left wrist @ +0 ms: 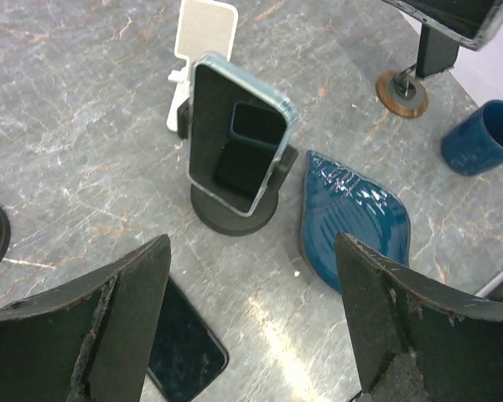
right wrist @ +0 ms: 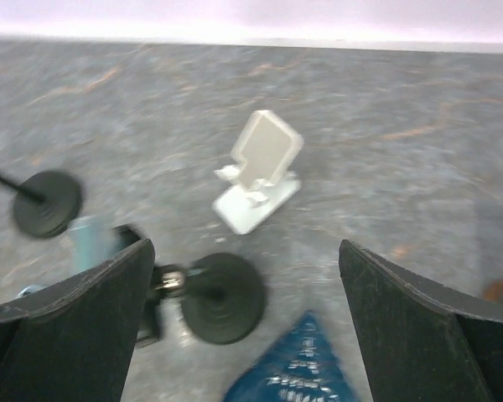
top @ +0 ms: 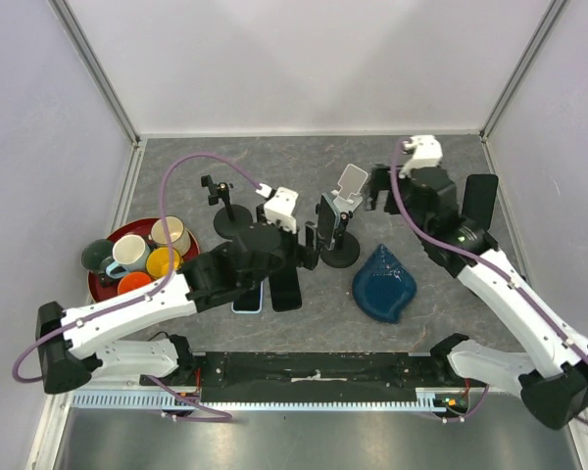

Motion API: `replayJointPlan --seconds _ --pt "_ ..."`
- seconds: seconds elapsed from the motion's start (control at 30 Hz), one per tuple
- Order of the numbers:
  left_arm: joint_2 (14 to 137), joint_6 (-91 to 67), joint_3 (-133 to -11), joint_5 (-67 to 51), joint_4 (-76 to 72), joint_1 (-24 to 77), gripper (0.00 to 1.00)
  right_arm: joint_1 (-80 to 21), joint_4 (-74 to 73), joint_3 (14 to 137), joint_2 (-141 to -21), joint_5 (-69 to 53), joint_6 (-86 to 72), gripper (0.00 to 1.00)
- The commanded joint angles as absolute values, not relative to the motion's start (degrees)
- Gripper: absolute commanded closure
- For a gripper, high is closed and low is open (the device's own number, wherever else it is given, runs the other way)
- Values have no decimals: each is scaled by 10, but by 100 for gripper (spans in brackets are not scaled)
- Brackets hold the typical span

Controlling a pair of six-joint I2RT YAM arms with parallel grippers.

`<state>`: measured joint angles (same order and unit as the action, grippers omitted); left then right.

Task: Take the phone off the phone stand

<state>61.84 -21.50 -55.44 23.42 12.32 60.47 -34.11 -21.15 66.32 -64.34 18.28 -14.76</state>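
The phone, dark-faced in a light-blue case, stands upright in the black round-based stand. In the top view the phone is at the table's middle. My left gripper is open and empty, just left of the phone; in the left wrist view its fingers frame table and part of a flat-lying dark phone in front of the stand. My right gripper is open and empty, above and right of the stand. In the blurred right wrist view the stand's base lies between the fingers and the phone shows at the left.
A white empty stand is behind the phone. A blue leaf-shaped dish lies to its right. Another black stand is to the left. Two phones lie flat near my left arm. A red tray holds cups. A blue cup sits far right.
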Motion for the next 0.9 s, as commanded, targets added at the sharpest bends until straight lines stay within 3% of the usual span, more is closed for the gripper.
replayJointPlan --seconds 0.0,0.23,0.53,0.73,0.87 --pt "679 -227 -614 384 70 655 13 -254 -107 549 -585 164 -132 2" --pt "797 -188 -690 445 42 674 12 -178 -4 426 -569 89 -202 2" --pt "918 -145 -765 528 41 674 16 -166 121 334 -553 51 -240 2" --pt "954 -138 -782 553 63 665 24 -179 190 282 -535 31 -230 2" --pt "957 -139 -781 536 65 659 35 -195 248 247 -526 24 -224 2"
